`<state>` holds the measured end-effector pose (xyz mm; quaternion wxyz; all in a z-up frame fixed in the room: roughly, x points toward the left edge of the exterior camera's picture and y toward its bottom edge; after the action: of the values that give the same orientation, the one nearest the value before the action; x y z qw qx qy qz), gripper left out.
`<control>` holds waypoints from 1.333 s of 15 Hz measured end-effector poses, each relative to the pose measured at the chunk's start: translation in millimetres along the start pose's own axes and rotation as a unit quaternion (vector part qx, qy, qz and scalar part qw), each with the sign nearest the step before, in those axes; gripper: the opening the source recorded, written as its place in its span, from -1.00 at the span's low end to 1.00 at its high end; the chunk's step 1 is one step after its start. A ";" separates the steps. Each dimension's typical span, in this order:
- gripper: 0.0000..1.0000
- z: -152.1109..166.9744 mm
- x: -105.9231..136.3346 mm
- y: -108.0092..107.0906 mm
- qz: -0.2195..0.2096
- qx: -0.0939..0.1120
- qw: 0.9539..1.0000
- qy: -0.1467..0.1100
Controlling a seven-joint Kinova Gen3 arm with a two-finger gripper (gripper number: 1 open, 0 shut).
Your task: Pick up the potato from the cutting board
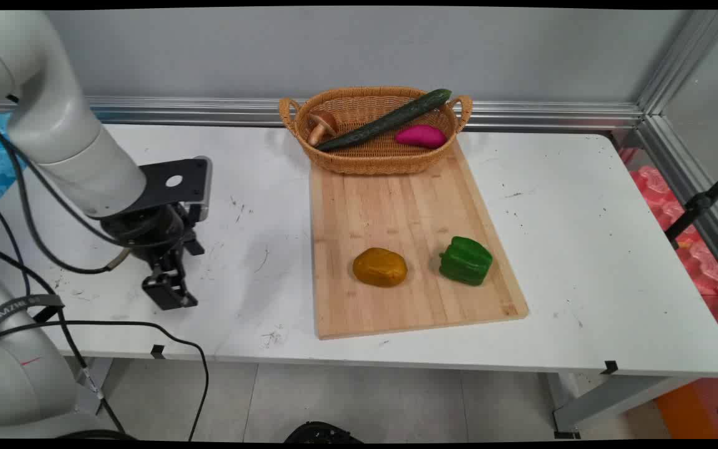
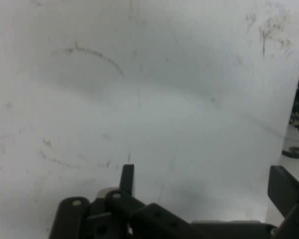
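Two fingers apart, our empty pincer (image 1: 169,292) hovers over bare scuffed white table (image 1: 253,249); smooth wooden board (image 1: 396,206) well right.

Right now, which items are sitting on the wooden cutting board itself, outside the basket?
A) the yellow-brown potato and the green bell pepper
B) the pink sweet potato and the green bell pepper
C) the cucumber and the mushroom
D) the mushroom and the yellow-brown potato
A: the potato and the green bell pepper lie side by side on the cutting board; the cucumber, mushroom and pink sweet potato are in the basket.
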<state>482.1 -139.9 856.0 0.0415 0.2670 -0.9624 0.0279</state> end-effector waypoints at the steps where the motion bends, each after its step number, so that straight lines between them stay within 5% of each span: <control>1: 1.00 0.4 4.7 -0.7 0.000 0.001 1.000 0.006; 15: 1.00 1.3 159.5 -17.6 0.012 -0.007 0.989 0.145; 20: 1.00 24.4 187.9 -21.5 0.021 -0.009 0.985 0.172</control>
<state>331.1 -256.2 850.2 0.2078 0.2378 -0.9466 0.0654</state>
